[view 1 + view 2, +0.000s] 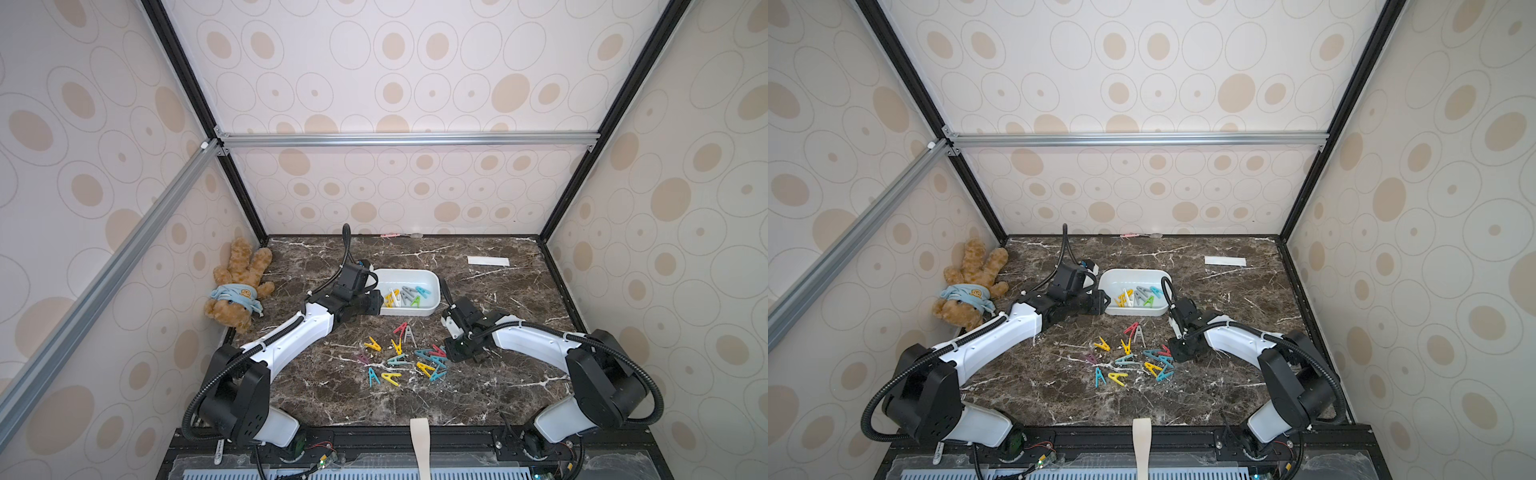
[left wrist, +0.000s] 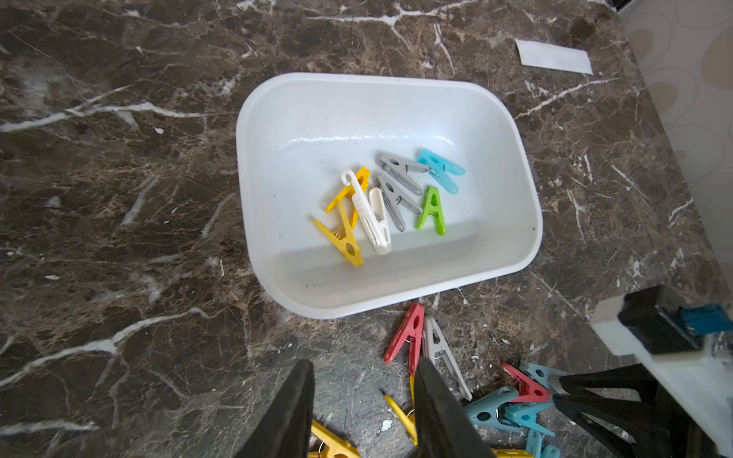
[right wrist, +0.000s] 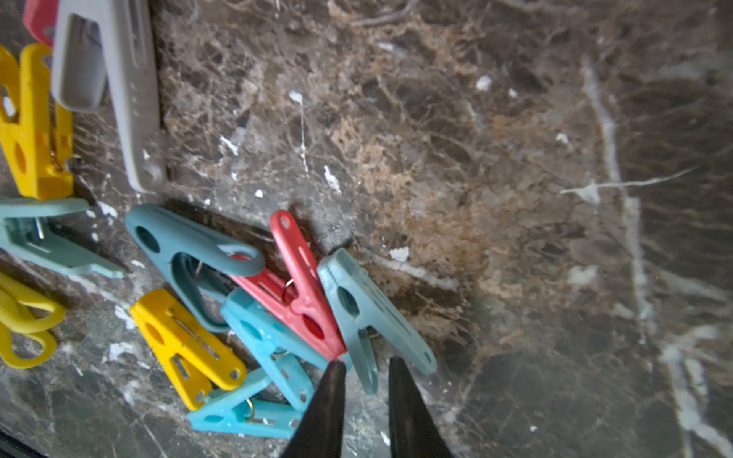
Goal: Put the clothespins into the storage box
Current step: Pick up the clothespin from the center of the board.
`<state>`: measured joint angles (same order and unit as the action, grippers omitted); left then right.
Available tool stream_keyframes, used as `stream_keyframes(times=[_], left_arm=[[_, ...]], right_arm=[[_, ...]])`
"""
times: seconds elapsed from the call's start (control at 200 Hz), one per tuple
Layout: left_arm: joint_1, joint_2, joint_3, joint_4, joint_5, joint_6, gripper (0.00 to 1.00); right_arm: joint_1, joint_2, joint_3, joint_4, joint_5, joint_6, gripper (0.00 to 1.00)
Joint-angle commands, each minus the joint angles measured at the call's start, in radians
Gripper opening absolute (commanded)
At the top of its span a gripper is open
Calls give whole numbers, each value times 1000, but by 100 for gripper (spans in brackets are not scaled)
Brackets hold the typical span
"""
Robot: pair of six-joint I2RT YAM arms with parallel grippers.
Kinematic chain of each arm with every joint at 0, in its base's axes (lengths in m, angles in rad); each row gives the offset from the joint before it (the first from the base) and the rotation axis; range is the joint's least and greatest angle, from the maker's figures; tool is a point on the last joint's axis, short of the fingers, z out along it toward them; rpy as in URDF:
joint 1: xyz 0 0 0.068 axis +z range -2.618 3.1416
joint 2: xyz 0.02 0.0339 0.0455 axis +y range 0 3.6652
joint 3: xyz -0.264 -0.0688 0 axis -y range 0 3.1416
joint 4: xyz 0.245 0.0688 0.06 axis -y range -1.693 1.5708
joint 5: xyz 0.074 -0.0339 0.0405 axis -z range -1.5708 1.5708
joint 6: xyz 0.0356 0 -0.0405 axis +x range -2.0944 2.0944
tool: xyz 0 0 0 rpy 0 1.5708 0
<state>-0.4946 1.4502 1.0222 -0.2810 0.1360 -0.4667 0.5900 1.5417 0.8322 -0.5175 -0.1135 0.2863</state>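
The white storage box [image 1: 432, 282] [image 1: 1133, 272] [image 2: 246, 158] sits mid-table with several clothespins [image 1: 405, 296] [image 2: 380, 198] lying in it. More clothespins [image 1: 399, 357] [image 1: 1133, 357] lie scattered on the marble in front of it. My left gripper [image 1: 378, 305] [image 2: 365, 368] hovers at the box's left front corner, open and empty. My right gripper [image 1: 446, 353] [image 3: 365, 363] is low at the right edge of the loose pile. Its jaws stand narrowly apart around one leg of a grey-teal clothespin [image 3: 369, 301], which lies beside a red one [image 3: 301, 277].
A teddy bear [image 1: 237, 286] lies in the far left corner. A white paper strip [image 1: 488, 261] lies at the back right, and a small pink item [image 1: 390, 235] rests against the back wall. A beige strap [image 1: 419, 440] hangs over the front edge.
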Motion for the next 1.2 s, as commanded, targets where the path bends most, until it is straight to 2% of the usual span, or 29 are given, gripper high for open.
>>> stream_keyframes(times=[0.0, 0.225, 0.405, 0.815, 1.025, 1.196], left_arm=[[3, -24, 0, 15, -14, -9, 42], [4, -12, -10, 31, -4, -9, 42], [4, -6, -14, 32, -4, -10, 42], [4, -29, -72, 63, -3, -46, 42], [6, -44, -94, 35, -19, -27, 42], [5, -112, -144, 14, -32, -37, 42]], right_arm=[[7, 25, 18, 1, 22, -7, 22], [7, 53, 16, 5, 41, -12, 20], [8, 75, 30, 5, 26, -16, 10], [7, -9, 59, -92, -11, -24, 3], [6, -70, 202, -180, -73, -22, 2], [-3, 20, 401, -180, -175, -37, 2]])
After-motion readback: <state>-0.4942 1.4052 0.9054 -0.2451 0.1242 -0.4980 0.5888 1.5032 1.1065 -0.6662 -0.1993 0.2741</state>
